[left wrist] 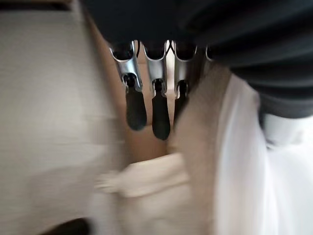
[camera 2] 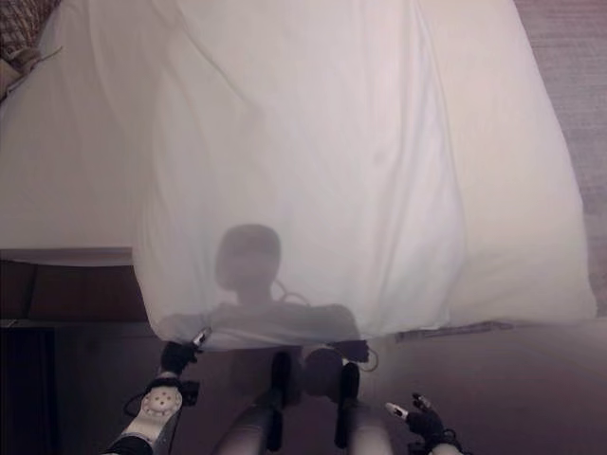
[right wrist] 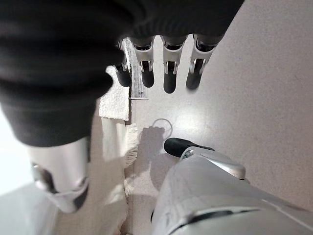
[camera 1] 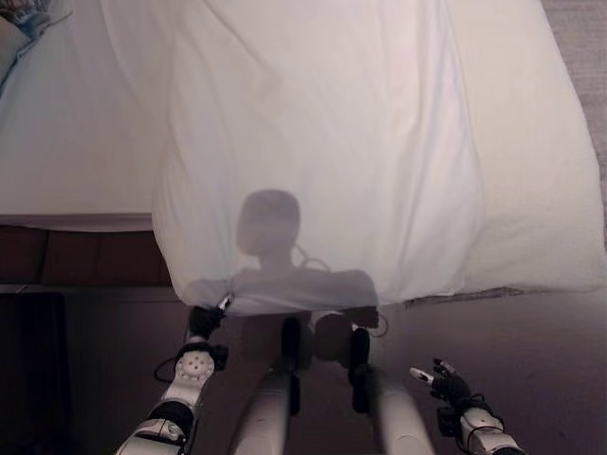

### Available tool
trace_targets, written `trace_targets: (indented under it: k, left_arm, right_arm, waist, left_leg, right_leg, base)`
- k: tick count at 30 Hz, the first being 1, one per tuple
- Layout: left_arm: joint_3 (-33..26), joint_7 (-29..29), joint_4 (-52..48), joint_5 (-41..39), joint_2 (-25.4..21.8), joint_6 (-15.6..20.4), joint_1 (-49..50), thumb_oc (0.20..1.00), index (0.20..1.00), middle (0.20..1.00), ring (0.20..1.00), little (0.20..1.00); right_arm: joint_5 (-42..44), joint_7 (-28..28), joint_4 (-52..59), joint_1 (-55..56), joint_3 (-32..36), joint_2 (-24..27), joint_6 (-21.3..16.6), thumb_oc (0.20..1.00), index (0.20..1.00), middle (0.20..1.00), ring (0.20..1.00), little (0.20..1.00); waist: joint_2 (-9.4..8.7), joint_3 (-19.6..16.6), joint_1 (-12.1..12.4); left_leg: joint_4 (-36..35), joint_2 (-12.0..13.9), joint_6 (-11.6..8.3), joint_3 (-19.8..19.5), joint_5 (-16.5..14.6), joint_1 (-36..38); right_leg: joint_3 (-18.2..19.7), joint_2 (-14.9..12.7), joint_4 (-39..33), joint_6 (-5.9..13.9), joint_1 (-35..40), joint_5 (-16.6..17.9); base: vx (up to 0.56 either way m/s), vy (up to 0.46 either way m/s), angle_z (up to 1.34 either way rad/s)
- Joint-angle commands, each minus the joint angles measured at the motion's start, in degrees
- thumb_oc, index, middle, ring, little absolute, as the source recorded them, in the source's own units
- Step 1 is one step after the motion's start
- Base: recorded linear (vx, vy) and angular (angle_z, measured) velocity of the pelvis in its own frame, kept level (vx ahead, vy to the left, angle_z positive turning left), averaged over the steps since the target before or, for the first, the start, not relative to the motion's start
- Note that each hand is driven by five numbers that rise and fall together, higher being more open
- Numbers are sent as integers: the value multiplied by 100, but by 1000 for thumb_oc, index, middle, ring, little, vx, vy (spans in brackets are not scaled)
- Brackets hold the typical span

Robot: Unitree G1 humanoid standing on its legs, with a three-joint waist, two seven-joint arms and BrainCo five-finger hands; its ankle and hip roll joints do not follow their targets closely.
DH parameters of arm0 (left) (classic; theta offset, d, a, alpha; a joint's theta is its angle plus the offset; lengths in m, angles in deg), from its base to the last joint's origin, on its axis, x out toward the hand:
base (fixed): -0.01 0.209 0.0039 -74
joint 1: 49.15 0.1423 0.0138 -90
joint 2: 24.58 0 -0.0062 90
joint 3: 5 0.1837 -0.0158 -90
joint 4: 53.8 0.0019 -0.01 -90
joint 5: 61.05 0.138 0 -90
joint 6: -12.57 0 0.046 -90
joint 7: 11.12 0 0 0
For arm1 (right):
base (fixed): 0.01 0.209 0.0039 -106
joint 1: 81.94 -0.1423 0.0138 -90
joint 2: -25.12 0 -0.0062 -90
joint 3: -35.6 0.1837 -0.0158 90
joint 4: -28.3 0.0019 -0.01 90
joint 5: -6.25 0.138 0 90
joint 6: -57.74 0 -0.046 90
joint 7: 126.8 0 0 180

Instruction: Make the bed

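nearest the robot, the right hand (camera 1: 448,384) hangs low over the bare floor (camera 1: 531,351), in front of the right part of the bed's foot and well apart from the cloth. in its wrist view the fingers (right wrist: 169,78) hang relaxed and loosely spread with nothing between them, and the thumb stands apart below.

the left hand (camera 1: 202,320) is up at the near left corner of the white duvet (camera 1: 322,142), right at the hanging edge. in its wrist view the fingers (left wrist: 160,115) point down beside a fold of white cloth; the view is smeared, so it is hard to say whether they pinch the fabric or only brush against it, and i cannot tell its grip.

the duvet lies on the bed (camera 1: 66,142) with its long axis running from the foot away toward the head. its near end drapes over the foot edge and hangs toward the floor. it sits over the middle and right of the bed, leaving a strip of white sheet uncovered on the left.

at the far left corner a patterned cushion (camera 2: 24,28) shows at the head end.
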Motion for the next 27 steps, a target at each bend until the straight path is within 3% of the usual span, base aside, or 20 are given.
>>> trace_targets:
  k: [1, 12, 16, 17, 21, 23, 27]
  left_arm:
    - [116, -89, 330, 210, -146, -152, 1110, 1000, 1000, 1000, 1000, 1000]
    - [314, -377, 389, 662, -78, -148, 1656, 1000, 1000, 1000, 1000, 1000]
    - [459, -389, 78, 762, -141, -40, 1679, 1000, 1000, 1000, 1000, 1000]
    - [693, -413, -504, 898, -297, 124, 1667, 1000, 1000, 1000, 1000, 1000]
    - [1139, -838, -1188, 464, -535, 345, 1352, 1000, 1000, 1000, 1000, 1000]
    - [1544, -1332, -1832, -37, -734, 541, 974, 1000, 1000, 1000, 1000, 1000]
    - [1741, -1504, -2129, -257, -832, 617, 722, 1000, 1000, 1000, 1000, 1000]
  right_arm:
    - [75, -5, 136, 463, 80, 4, 69, 1000, 1000, 1000, 1000, 1000]
    - [0, -107, 136, 697, 244, 76, 104, 1000, 1000, 1000, 1000, 1000]
    - [-55, -112, 407, 706, 172, 118, 55, 1000, 1000, 1000, 1000, 1000]
    - [-32, -103, 858, 703, 101, 177, -57, 1000, 1000, 1000, 1000, 1000]
    - [313, -323, 1492, 590, -101, 296, -246, 1000, 1000, 1000, 1000, 1000]
    - [431, -561, 2021, 361, -386, 446, -331, 1000, 1000, 1000, 1000, 1000]
    - [557, -638, 2194, 108, -532, 498, -345, 1000, 1000, 1000, 1000, 1000]
  waist:
    - [-244, -355, 218]
    - [-133, -638, 269]
    - [-135, -669, 279]
    - [-124, -675, 261]
    - [-149, -640, 194]
    - [-180, -607, 127]
    - [-186, -557, 113]
  left_leg:
    - [295, -242, -30, 119, -211, -211]
    - [86, -252, -40, -26, -192, 124]
    - [15, -242, -46, -46, -163, 172]
    - [-15, -233, -47, -55, -145, 170]
    - [-38, -229, -49, -24, -113, 136]
    - [-27, -234, -31, -2, -115, 71]
    - [20, -236, -28, 22, -113, -13]
  right_leg:
    - [189, -333, -469, 606, -223, 889]
    - [54, -377, -644, 630, 154, 873]
    - [32, -372, -702, 633, 206, 887]
    - [19, -368, -728, 642, 200, 890]
    - [29, -365, -705, 638, 147, 898]
    - [65, -356, -681, 633, 49, 907]
    - [98, -362, -643, 625, -52, 914]
  base:
    - [0, 0, 0]
    - [26, -19, 4]
    - [-4, -25, 7]
    - [-29, -6, 5]
    - [-50, 3, 1]
    - [-51, 14, 0]
    - [-52, 13, -1]
